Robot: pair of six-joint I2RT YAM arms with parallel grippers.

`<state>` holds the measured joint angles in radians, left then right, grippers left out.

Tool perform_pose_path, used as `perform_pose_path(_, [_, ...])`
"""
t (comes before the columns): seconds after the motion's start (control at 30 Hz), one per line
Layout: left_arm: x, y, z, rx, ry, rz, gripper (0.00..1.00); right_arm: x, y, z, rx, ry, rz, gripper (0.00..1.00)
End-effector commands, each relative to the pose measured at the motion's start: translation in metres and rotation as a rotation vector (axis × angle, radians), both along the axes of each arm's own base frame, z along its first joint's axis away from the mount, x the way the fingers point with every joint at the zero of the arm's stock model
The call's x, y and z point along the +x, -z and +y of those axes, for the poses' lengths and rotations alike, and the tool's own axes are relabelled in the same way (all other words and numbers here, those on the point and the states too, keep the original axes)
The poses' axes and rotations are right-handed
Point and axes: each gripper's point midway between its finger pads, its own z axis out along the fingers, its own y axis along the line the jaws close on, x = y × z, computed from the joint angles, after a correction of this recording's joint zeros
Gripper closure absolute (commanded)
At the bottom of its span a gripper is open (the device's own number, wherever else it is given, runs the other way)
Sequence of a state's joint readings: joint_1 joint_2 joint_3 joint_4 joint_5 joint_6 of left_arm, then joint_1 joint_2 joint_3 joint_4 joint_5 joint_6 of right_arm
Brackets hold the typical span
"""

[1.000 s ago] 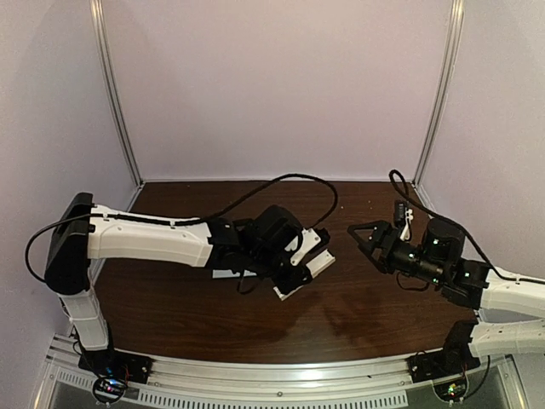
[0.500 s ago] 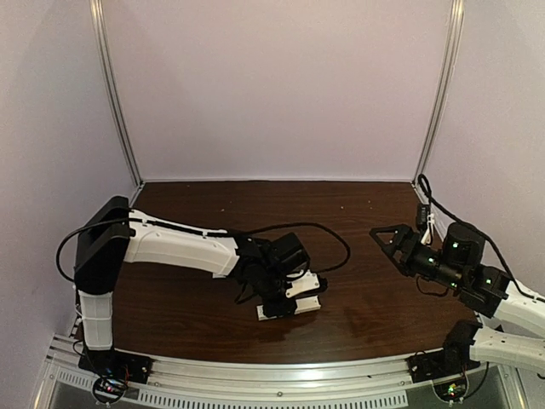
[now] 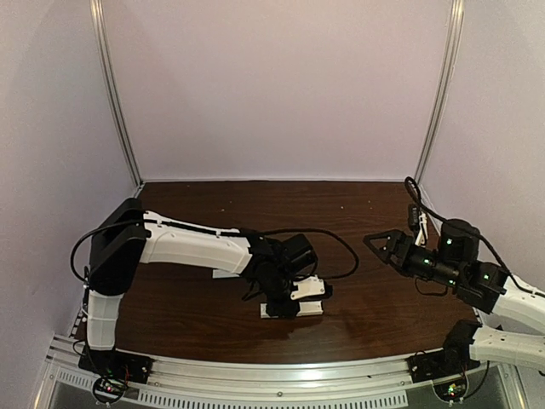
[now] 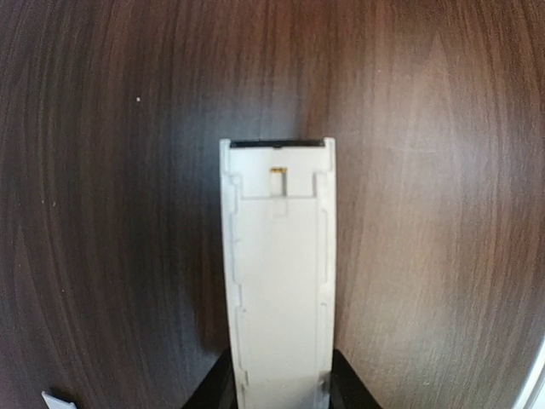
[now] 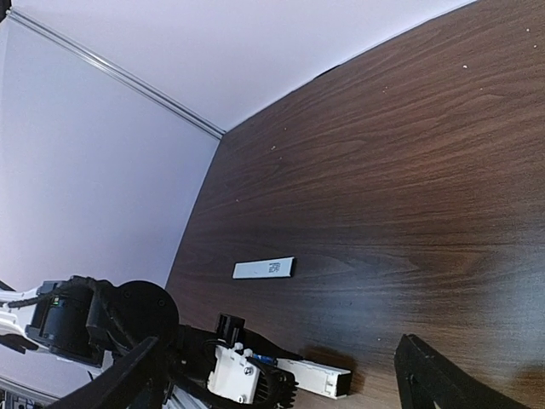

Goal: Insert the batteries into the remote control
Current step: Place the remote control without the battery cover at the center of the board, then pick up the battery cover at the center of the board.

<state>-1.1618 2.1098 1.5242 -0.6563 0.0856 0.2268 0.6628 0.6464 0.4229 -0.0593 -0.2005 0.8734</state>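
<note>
Table: dark brown wood-grain table (image 3: 383,315), carried everything in the scene.
Left arm: white and black arm (image 3: 187,245), reached from the left across to the table's middle near the front edge.
Right arm: black and white arm (image 3: 477,285), raised on the right side, well apart from the left arm.
Remote control: slim white plastic rectangular bar (image 4: 277,273), lay low at the table's middle front, recess side facing the wrist camera; whether it touched the wood, cannot tell.
Left gripper: black two-finger left gripper (image 3: 285,300), clamped on the remote control.
Left fingers: dark fingers (image 4: 213,394), one on each long side of the bar's near end, pinching it; the rest of the bar stuck out forward past the tips.
Right gripper: black two-finger right gripper (image 3: 381,245), hung in the air, pointed toward the left gripper.
Right fingers: dark fingers (image 5: 438,379), spread wide with nothing between them.
Cover strip: thin flat white strip (image 5: 264,268), lay flat on the table beyond the left gripper, apart from the remote control.
</note>
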Motion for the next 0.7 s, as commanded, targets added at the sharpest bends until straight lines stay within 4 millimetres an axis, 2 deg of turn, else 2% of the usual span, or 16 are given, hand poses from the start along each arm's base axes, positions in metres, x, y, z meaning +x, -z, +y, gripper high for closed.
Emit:
perform_pose_path(0.0, [-0.003,0.006,0.004,0.030,0.039,0.017,0.62,0.001,-0.019,0.002,-0.032,-0.031,-0.061,0.06])
perform_pose_path(0.13, [-0.004,0.003,0.004,0.026,0.031,0.028,0.47,0.007,-0.029,0.000,-0.077,-0.022,-0.096,0.06])
perform_pose_path(0.3, [-0.002,-0.016,0.001,-0.016,0.021,0.013,0.36,0.018,-0.049,-0.004,-0.163,-0.005,-0.161,0.05])
perform_pose_path(0.4, [0.002,-0.050,-0.003,-0.112,-0.004,0.025,0.20,0.029,-0.060,-0.006,-0.233,0.007,-0.198,0.05])
perform_pose_path(0.5, [0.015,-0.093,0.002,-0.240,-0.058,0.023,0.03,0.044,-0.073,-0.006,-0.312,0.017,-0.251,0.04])
perform_pose_path(0.67, [0.050,-0.151,0.037,-0.405,-0.234,0.008,0.03,0.072,-0.079,0.016,-0.470,-0.090,-0.314,0.05])
